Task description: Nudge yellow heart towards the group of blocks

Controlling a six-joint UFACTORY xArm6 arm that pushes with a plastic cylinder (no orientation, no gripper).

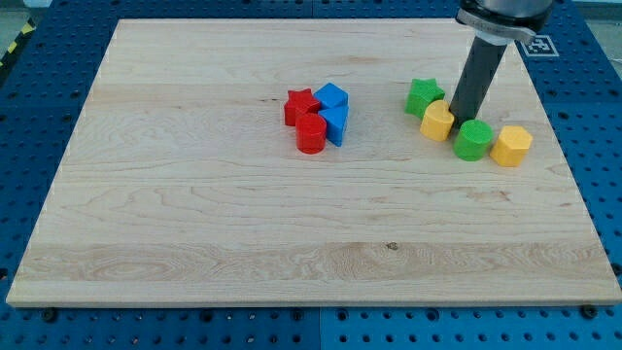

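The yellow heart (437, 121) lies at the view's right, just below-right of a green star (424, 96). My tip (461, 123) stands right beside the heart's right side, between it and a green cylinder (473, 140); whether it touches the heart I cannot tell. A yellow hexagon (511, 146) lies right of the green cylinder. A group near the board's middle holds a red star (301, 105), a red cylinder (311, 134) and two blue blocks (332, 98) (336, 124), all close together.
The wooden board (194, 214) lies on a blue perforated table. The rod rises from my tip toward the view's top right, where the arm's end (501, 17) shows.
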